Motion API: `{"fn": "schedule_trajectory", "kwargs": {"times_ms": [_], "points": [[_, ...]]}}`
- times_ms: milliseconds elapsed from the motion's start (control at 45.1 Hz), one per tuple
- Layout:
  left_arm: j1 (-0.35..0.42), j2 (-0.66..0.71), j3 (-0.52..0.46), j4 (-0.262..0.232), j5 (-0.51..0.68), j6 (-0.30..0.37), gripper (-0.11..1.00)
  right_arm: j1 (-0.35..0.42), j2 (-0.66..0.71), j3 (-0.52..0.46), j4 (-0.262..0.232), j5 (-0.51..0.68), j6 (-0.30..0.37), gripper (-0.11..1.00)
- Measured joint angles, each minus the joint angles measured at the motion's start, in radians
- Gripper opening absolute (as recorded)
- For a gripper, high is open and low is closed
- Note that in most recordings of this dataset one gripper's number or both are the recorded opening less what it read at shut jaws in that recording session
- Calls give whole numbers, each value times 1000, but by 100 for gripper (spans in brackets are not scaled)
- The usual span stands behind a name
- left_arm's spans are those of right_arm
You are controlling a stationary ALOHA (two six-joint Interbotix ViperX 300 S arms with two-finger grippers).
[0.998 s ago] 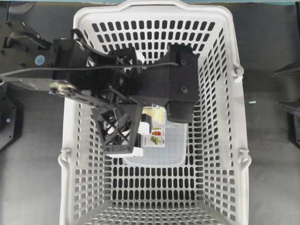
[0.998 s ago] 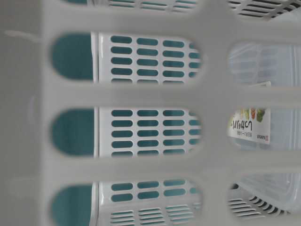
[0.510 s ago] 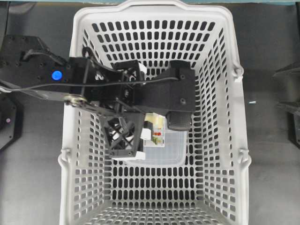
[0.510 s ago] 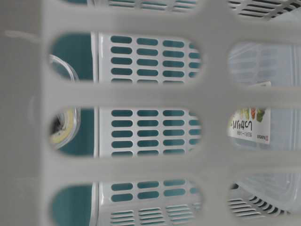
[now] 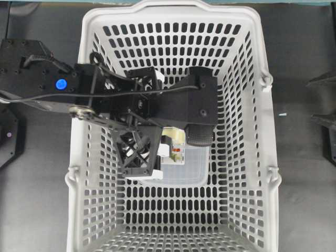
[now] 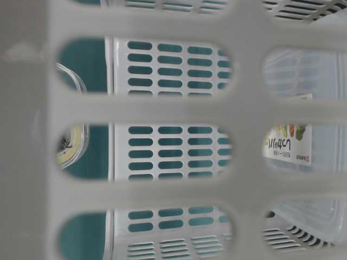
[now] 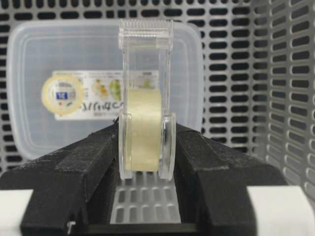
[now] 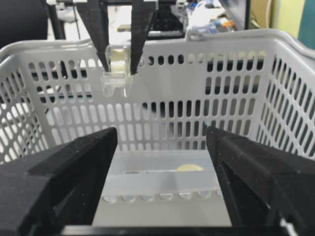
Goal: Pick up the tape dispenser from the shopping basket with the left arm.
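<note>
glossy clear plastic tape dispenser point(image 7: 145, 93), matt grey perforated plastic shopping basket point(image 5: 252, 157)

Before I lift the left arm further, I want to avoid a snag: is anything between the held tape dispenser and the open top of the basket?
Nothing visible does. The left end effector grips the tape dispenser in open air above the clear tray, about level with the basket rim, away from its walls.
</note>
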State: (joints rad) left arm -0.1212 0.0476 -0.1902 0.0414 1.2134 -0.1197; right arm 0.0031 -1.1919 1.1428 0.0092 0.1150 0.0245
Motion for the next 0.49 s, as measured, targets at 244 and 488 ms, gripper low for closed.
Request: {"fn": "schedule_trajectory", "kwargs": {"times_ms": [244,488], "points": [[-11,-2,6,0,0,0,30,-11,-54,14,0,26,0,70],[-20,-2,14,2,-2,0,30,-17,-92,15,0,29,0,71]]}}
